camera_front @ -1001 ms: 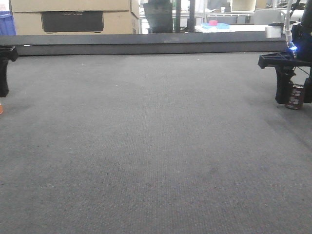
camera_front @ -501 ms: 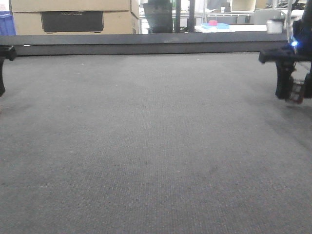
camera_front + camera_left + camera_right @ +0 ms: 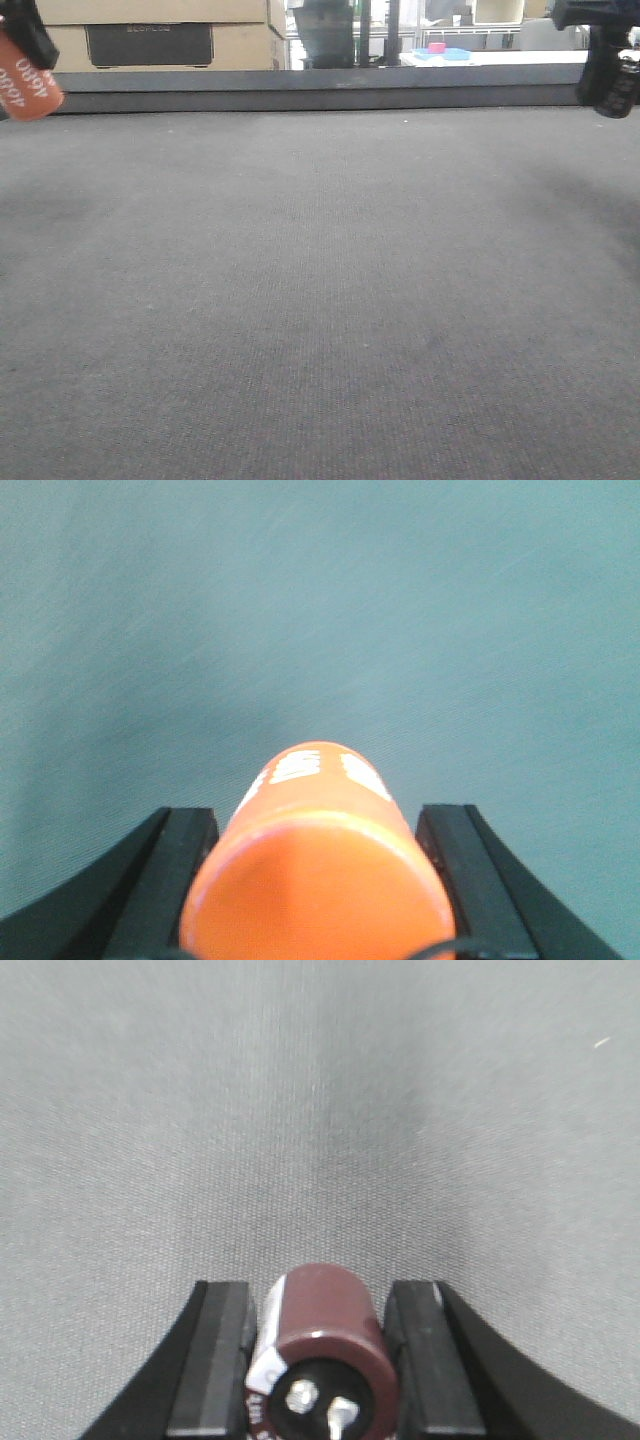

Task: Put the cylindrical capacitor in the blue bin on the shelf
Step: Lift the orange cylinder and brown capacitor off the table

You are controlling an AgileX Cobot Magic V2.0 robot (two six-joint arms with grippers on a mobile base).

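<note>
Grey carpet [image 3: 320, 1110] beneath — cylindrical capacitor [image 3: 325, 1345] clamped between right jaws.

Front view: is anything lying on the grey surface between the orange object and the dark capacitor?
No. In the front view the grey surface between the orange object and the cylindrical capacitor is bare; both are held above it.

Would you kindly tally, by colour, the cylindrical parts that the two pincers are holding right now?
Orange: 1, the orange cylinder in the left pincer.
Dark brown: 1, the cylindrical capacitor in the right pincer.
Total: 2.
</note>
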